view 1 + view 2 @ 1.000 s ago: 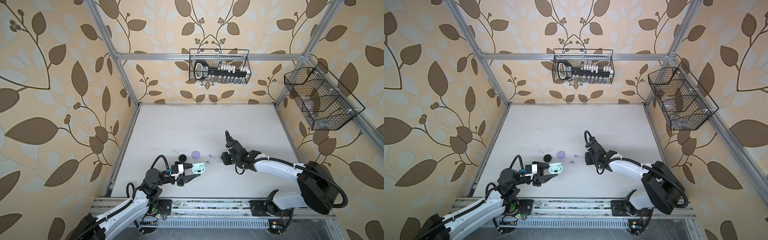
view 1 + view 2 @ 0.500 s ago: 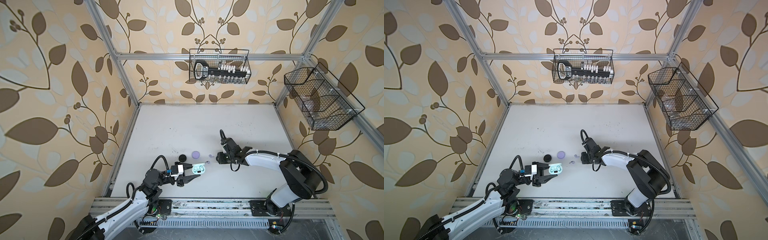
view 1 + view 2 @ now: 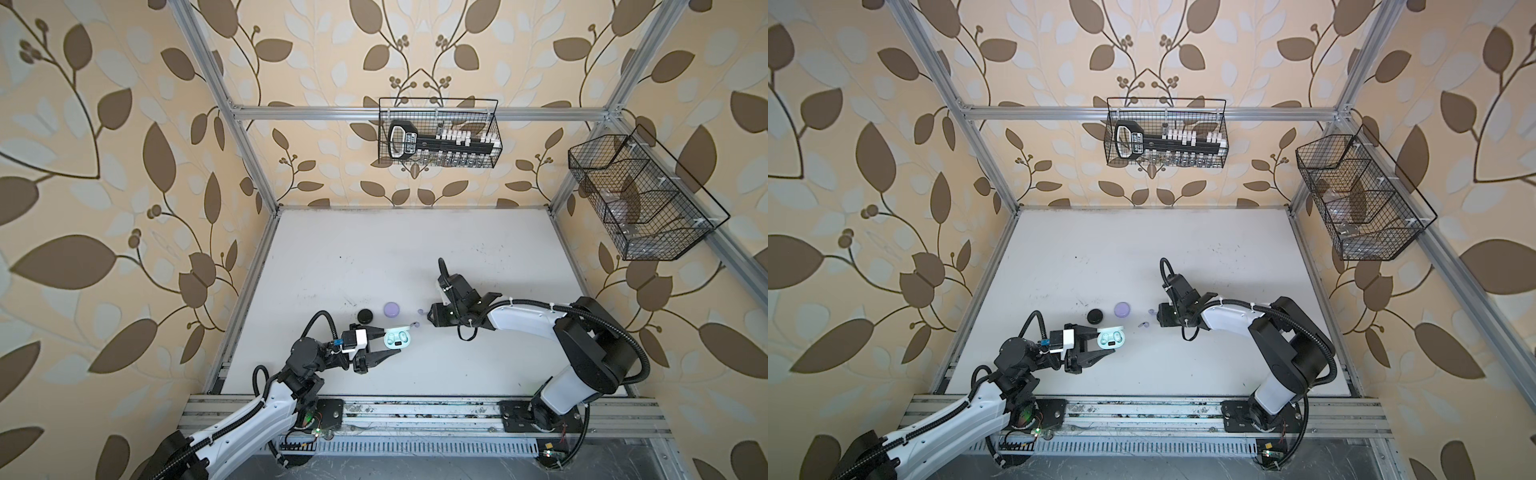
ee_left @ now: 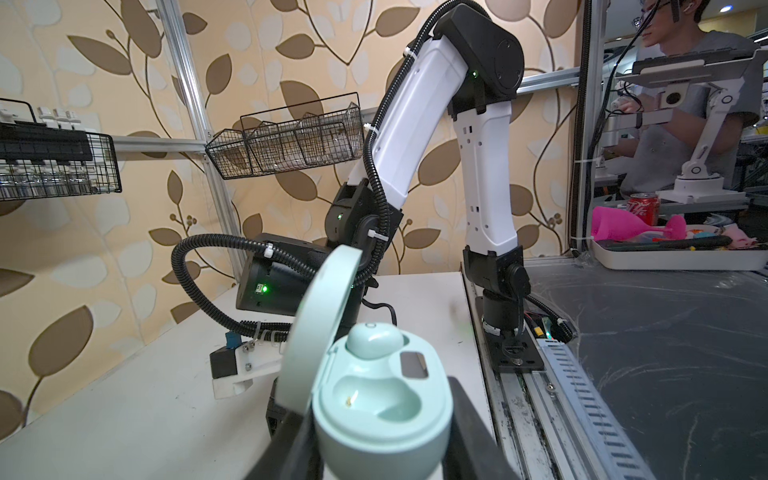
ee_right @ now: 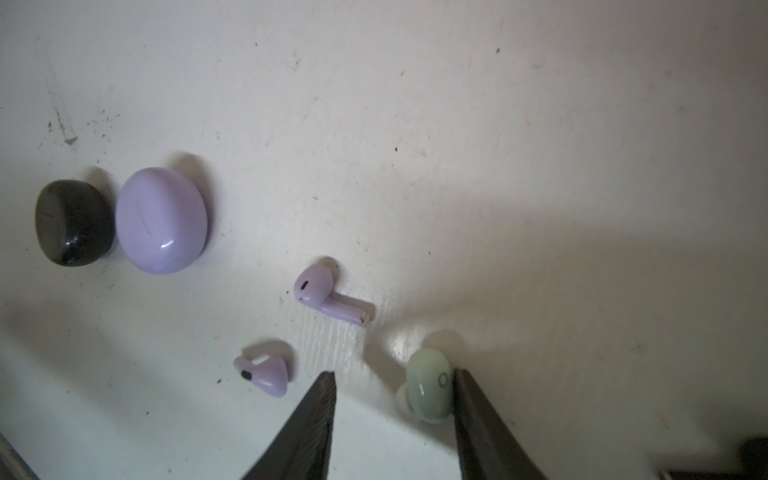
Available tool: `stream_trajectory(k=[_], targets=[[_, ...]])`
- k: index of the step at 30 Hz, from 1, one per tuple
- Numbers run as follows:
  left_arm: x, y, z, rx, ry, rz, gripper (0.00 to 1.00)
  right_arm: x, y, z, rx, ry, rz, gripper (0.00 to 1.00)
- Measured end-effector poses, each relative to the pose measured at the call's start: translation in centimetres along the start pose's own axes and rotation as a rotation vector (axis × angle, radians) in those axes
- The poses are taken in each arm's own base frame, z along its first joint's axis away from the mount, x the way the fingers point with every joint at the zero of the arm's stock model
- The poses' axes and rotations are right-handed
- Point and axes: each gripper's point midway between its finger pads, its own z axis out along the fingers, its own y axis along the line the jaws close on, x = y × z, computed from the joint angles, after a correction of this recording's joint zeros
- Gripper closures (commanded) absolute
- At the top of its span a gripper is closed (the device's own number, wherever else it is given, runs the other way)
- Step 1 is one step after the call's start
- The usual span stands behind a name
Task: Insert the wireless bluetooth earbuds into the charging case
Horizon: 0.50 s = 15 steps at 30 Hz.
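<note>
Earbud of pale mint-green plastic (image 5: 430, 384) lies on the white desk (image 5: 415, 124) between the parted fingers of the right tool (image 5: 394, 374), touching just one, while at eight o'clock from it in both top views the left tool (image 3: 392, 341) clamps the open mint oval charging case (image 3: 398, 336).

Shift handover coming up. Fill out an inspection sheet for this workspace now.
Surface: white table, scuffed, speckled.
Job's things: mint case open, one mint earbud seated, other socket empty; loose mint earbud and two lavender earbuds on table; lavender case, black case shut.
Clutter: nothing seen.
Hands: left hand shut on mint case; right hand open astride loose mint earbud, one finger touching.
Cables: black conduit along both arms.
Surroundings: two wire baskets on walls; person beyond frame.
</note>
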Motion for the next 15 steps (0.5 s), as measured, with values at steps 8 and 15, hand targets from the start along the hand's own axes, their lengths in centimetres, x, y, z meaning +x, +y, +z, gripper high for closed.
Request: stream_trajectory(k=[8,15], targets=[[0.1,0.0,0.0,0.0,0.002,-0.002,1.0,0.3,1.2,0.2,-0.027,-0.001,0.002,0.54],[0.1,0.0,0.0,0.0,0.002,-0.002,1.0,0.1,1.4,0.5,-0.036,-0.012,0.021,0.57]])
